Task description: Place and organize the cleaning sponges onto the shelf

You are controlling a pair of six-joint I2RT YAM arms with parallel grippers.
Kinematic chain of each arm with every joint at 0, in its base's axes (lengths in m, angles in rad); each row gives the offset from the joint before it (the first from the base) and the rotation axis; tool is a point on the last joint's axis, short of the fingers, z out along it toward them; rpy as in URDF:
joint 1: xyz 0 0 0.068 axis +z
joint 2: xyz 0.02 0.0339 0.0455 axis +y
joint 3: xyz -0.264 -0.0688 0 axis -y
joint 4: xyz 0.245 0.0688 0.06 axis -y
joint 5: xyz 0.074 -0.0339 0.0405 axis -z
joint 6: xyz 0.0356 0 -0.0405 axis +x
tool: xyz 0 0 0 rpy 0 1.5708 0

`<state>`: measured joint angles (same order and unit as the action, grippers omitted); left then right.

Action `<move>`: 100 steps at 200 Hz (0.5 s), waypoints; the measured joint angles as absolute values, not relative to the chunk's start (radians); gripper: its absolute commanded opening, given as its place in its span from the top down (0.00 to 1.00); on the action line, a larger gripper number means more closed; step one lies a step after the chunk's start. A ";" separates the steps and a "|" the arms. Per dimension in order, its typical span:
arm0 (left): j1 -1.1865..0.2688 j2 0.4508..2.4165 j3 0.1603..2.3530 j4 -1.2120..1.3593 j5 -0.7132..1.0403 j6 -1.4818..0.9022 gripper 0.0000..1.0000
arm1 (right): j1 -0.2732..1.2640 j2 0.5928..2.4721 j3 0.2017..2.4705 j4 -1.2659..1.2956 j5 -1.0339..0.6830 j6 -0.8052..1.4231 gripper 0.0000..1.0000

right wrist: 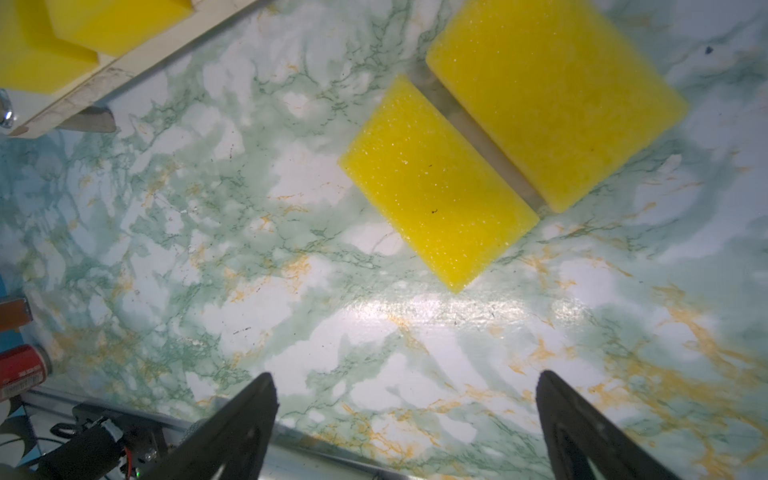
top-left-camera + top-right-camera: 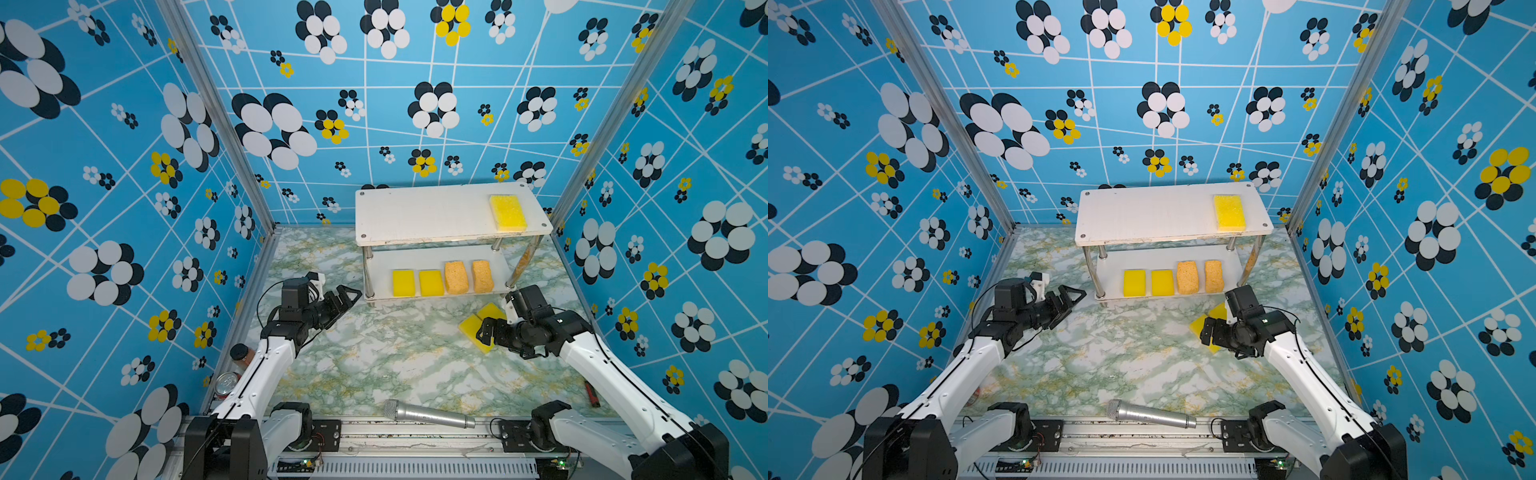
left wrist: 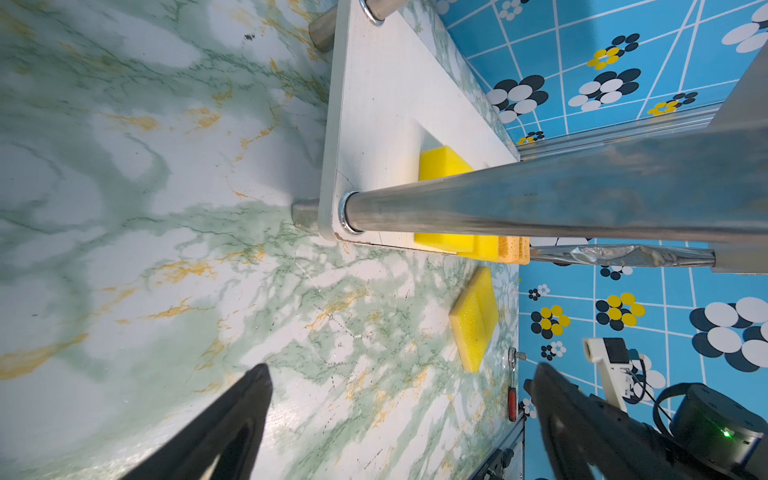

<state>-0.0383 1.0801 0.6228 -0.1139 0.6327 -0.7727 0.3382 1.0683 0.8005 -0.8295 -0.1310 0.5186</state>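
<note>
In both top views the shelf (image 2: pixel 436 216) bears one flat yellow sponge (image 2: pixel 508 212) on its top board; two small yellow sponges (image 2: pixel 404 283) and two orange sponges (image 2: pixel 456 277) line the lower board. Left wrist view: my left gripper (image 3: pixel 399 370) stands wide, empty, beside the shelf. Right wrist view: my right gripper (image 1: pixel 405 380) stands wide, empty, near two flat sponges (image 1: pixel 436 183) on the table (image 1: pixel 208 249).

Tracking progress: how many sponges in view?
7. One long yellow sponge on the shelf's top board; two small yellow and two orange on the lower; two long yellow on the table by the right tool.
</note>
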 measured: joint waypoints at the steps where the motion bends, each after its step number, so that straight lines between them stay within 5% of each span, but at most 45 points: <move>1: -0.038 1.080 0.623 -0.114 0.633 -0.773 0.01 | 0.339 1.070 0.800 -0.828 -0.130 0.520 0.01; 100: -0.034 1.067 0.623 -0.136 0.632 -0.761 0.01 | 0.364 1.223 0.784 -0.739 -0.030 0.562 0.01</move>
<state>-0.0338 1.0672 0.6228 -0.1360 0.6323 -0.7609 0.3645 1.2232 0.7841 -0.7391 -0.0303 0.5621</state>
